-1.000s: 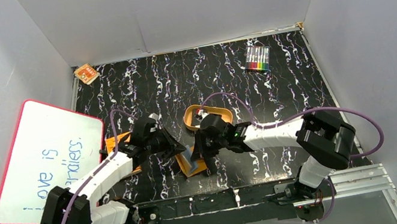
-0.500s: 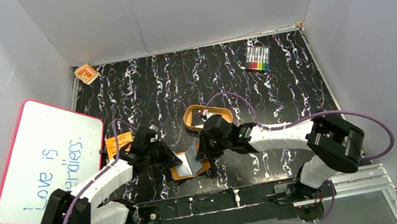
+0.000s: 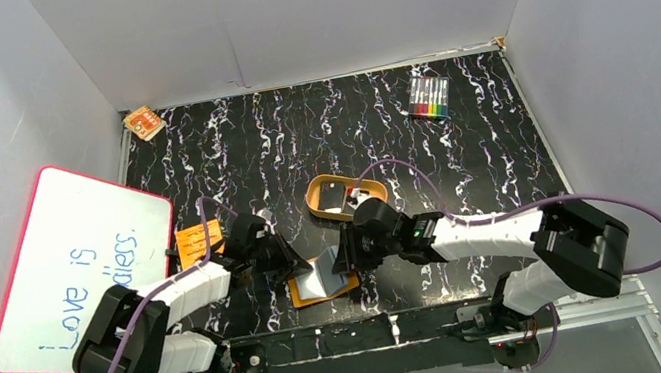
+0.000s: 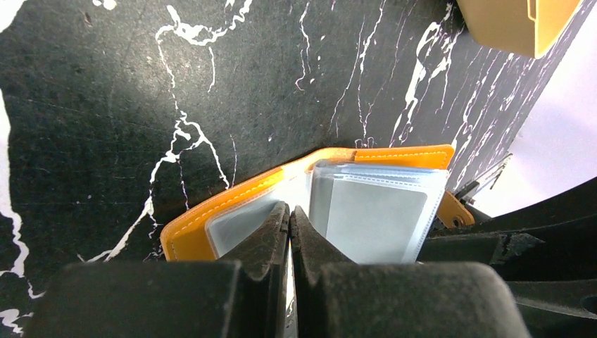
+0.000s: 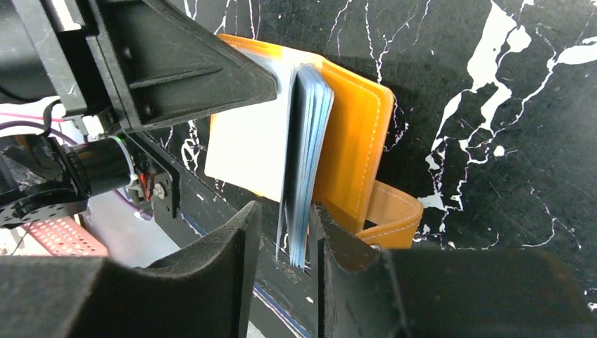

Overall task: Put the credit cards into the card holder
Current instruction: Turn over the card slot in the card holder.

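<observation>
Prepping the card holder [image 5: 355,134], not loading yet, by my read. It lies open at the near edge of the table [image 3: 463,154], between the two arms, orange cover down.

Left gripper [image 4: 289,224]: jaws all but closed, with a thin pale leaf pinched between them. I take it as one leaf of the holder, pinned down on the left side.

Right gripper [image 5: 285,220]: jaws narrowly parted, straddling the stack of blue-grey sleeves [image 5: 308,127], which stands on edge. There's a gap on one side of the stack, so I don't call it clamped. The snap tab [image 5: 394,211] sticks out beside the right finger.

Neither gripper carries a card. The credit cards [image 3: 333,192]: the candidates I see are a dark flat shape and a red, white and black one to its right, inside the tan tray [image 3: 316,199], just behind the holder. Too small to count.

Next move, as I judge it: one arm must keep a sleeve mouth exposed while the other lets go and reaches to the tray. Thin flat card on a rimmed tray, so I expect an awkward edge pick.

Farther out: orange booklet [image 3: 198,237] to the left, and a whiteboard [image 3: 75,260] leaning on the left wall. At the far edge, a marker pack [image 3: 429,97] on the right and a small orange item [image 3: 144,123] in the left corner. The surface is black with white veining, and plain grey walls [image 3: 327,5] close it in on three sides.
</observation>
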### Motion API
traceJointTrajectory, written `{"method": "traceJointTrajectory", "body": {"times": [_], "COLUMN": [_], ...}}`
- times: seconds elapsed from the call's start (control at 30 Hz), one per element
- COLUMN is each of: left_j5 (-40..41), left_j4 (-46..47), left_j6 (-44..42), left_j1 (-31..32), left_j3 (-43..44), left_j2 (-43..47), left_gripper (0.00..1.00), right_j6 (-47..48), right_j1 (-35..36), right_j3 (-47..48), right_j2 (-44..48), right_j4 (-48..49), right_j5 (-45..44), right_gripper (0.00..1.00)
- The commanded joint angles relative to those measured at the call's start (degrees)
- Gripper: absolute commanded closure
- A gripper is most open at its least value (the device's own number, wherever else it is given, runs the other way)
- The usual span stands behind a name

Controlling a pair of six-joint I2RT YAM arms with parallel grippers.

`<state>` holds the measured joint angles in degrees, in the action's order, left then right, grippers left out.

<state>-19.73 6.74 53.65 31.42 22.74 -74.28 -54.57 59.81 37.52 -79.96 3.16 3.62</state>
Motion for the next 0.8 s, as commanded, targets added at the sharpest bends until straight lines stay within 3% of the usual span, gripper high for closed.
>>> {"method": "traceJointTrajectory", "body": {"times": [0.0, 0.17, 0.4, 0.53, 0.63, 0.77], "left_j5": [2.84, 3.20, 3.03, 2.86, 2.97, 3.14], "left_j4": [-1.05, -0.66, 0.58, 0.89, 1.15, 1.90], "left_j6": [-1.21, -1.38, -1.09, -0.92, -1.00, -1.03], "left_j1": [0.31, 0.31, 0.31, 0.31, 0.31, 0.31], "left_j3": [-2.83, -4.45, -5.93, -6.21, -6.47, -7.65], "left_j2": [-0.95, -1.08, -1.79, -1.92, -2.08, -2.92], "left_gripper": [1.00, 1.00, 1.00, 1.00, 1.00, 1.00], "right_j6": [-1.60, -4.64, -5.89, -5.72, -5.06, -4.16], "right_j1": [-0.52, -2.49, -3.79, -3.78, -3.79, -3.83], "right_j3": [-2.09, -6.05, -7.25, -6.87, -5.37, -3.53], "right_j2": [3.52, 6.57, 6.62, 6.16, 4.96, 4.58], "right_j4": [5.07, 8.86, 9.09, 9.82, 6.88, -0.97], "right_j5": [0.96, 2.18, 2.62, 3.06, 2.73, -2.03], "right_gripper": [0.59, 0.60, 0.80, 0.87, 0.85, 0.72]}}
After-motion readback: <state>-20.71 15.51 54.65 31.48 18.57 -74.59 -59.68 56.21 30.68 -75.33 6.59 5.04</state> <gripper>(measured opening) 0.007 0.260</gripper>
